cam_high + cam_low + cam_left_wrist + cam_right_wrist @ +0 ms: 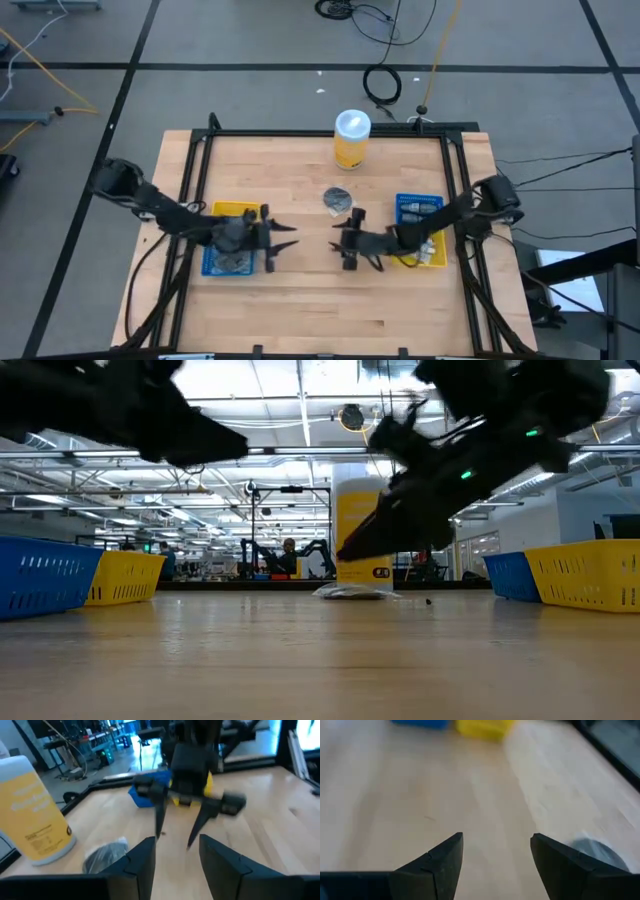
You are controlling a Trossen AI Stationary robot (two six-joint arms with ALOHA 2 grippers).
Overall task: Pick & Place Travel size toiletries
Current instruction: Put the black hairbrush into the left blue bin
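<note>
Between picks: the right gripper (350, 240), fingers spread wide and empty, is hovering near the grey toiletry sachet (338, 200), needing to descend astride it, while the left gripper (283, 238), likewise parted and empty, is waiting beside its tray (214, 262).

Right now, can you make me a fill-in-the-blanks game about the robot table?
1. The tall canister is yellow with a ____ lid.
2. Both claws, left and right, are ____, holding nothing.
3. The grey pouch lies on the table between the canister and the ____ claw.
4. Each side of the table has a blue tray joined to a ____ one.

Missing words: white; open; right; yellow
</note>
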